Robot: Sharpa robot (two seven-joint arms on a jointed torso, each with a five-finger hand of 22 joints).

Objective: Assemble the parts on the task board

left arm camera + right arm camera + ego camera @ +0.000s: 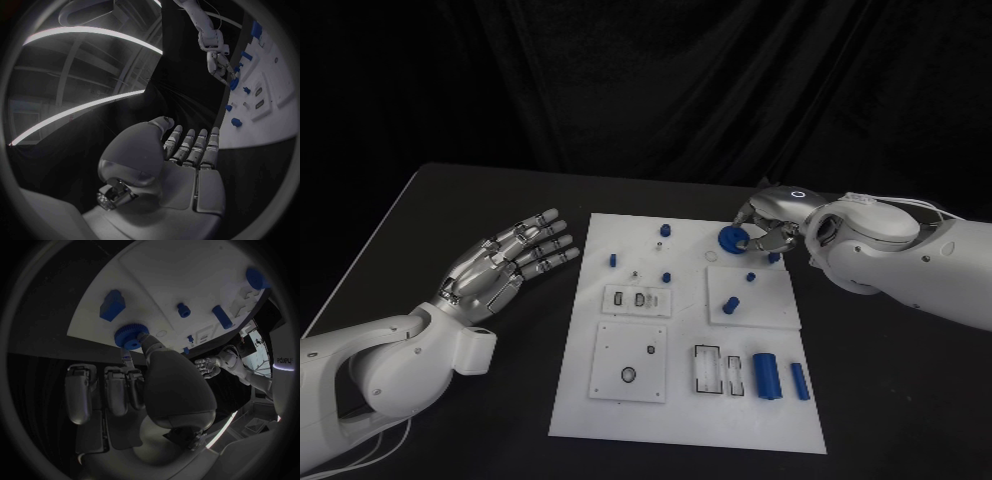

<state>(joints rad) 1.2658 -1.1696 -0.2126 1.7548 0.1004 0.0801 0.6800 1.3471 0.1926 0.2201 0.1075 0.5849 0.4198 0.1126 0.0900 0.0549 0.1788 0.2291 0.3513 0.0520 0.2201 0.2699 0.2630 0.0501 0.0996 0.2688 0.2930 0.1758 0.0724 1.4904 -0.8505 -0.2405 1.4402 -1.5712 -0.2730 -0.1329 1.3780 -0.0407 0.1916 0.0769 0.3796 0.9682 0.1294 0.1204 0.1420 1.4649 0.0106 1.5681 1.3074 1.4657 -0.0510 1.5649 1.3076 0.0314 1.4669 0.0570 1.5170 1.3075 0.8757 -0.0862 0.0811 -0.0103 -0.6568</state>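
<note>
Seen from the head camera, the right hand (773, 232) pinches a blue toothed wheel (731, 238) at the far edge of the white task board (675, 410), the wheel between its fingertips; the left hand (514, 262) waits off the board, fingers spread, holding nothing. The left wrist camera shows that flat palm (187, 150) well apart from the wheel. The right wrist camera shows the wheel pinched between the fingertips.
</note>
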